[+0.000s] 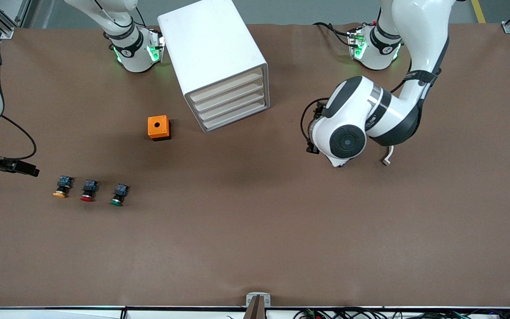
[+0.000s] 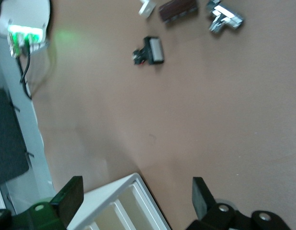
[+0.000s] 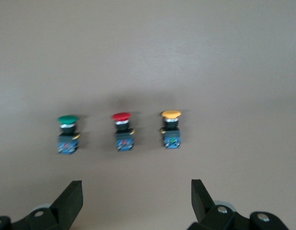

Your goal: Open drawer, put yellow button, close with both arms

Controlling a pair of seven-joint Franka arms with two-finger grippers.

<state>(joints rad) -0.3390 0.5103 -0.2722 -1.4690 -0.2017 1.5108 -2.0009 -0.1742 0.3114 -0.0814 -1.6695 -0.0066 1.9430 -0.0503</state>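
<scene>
Hovering spread over the bench, the left pincer faces the shut top drawer, upper middle of frame; approach squarely. Right pincer, spread too, overlooks the yellow button, lower left of frame.
</scene>
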